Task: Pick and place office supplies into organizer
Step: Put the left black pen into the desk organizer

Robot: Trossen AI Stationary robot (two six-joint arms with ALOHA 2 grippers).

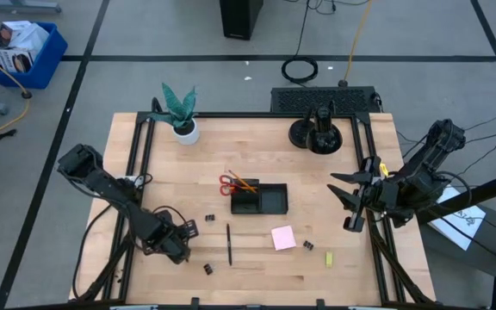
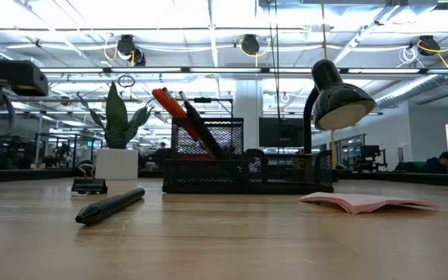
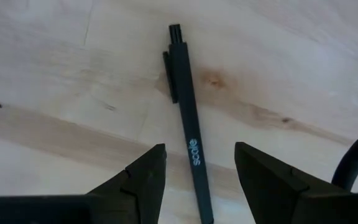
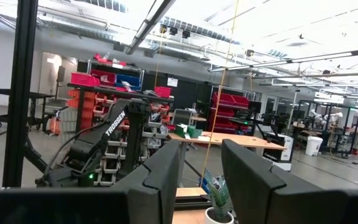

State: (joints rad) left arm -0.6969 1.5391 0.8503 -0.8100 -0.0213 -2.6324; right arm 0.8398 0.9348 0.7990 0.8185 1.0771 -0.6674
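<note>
Left wrist view, open left pincer straddling pen

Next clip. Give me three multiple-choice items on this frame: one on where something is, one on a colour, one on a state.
1. Where are the scissors?
A. Against the organizer
B. Beside the plant
C. Under the sticky-note pad

2. What colour is the sticky-note pad?
A. Blue
B. Pink
C. White

3. How does the left gripper stand at the black pen?
A. Shut on it
B. Open, jaws either side
C. Far from it

Answers: 1 A, red handles lie at the tray's left end. 2 B, pink in the high view. 3 B, the left wrist view shows the pen between spread jaws.
</note>
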